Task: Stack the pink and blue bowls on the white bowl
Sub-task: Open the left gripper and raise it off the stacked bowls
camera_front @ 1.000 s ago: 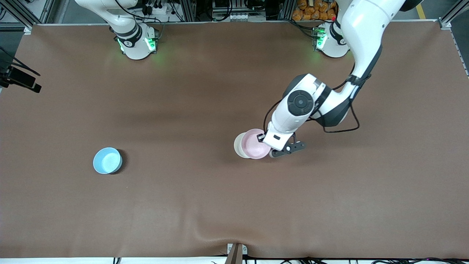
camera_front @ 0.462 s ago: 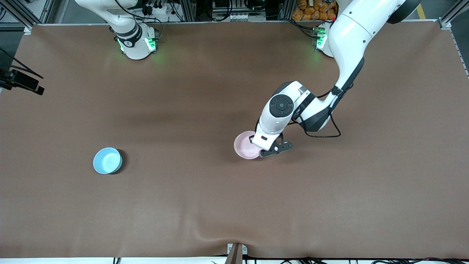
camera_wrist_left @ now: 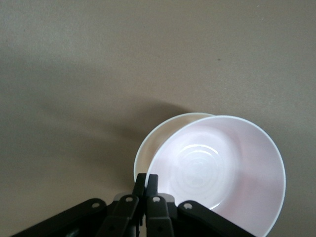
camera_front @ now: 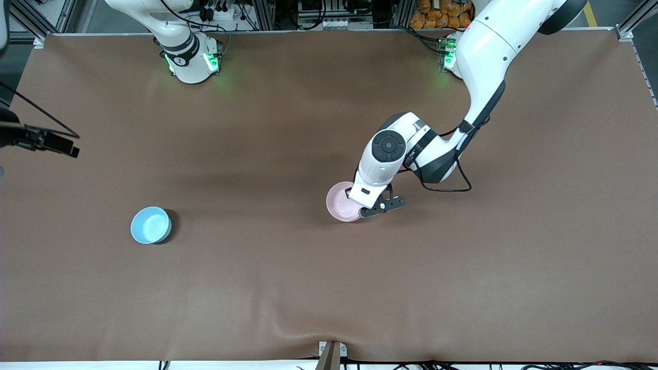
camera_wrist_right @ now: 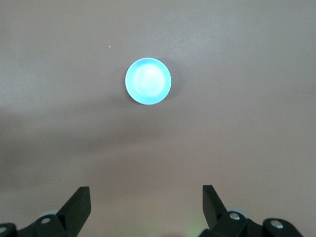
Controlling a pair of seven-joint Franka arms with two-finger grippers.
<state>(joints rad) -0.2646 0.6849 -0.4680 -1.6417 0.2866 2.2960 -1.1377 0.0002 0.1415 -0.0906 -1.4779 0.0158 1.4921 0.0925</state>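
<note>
We note left gripper [camera_wrist_left: 147, 183] pinching pink bowl [camera_wrist_left: 222, 170] rim over white bowl [camera_wrist_left: 163, 136]. Right gripper [camera_wrist_right: 145, 202] spread wide, high above blue bowl [camera_wrist_right: 148, 81].

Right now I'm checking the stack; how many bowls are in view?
3. The pink bowl, held by the shut left gripper, sits over the white bowl; the blue bowl stands toward the right arm's end.
</note>
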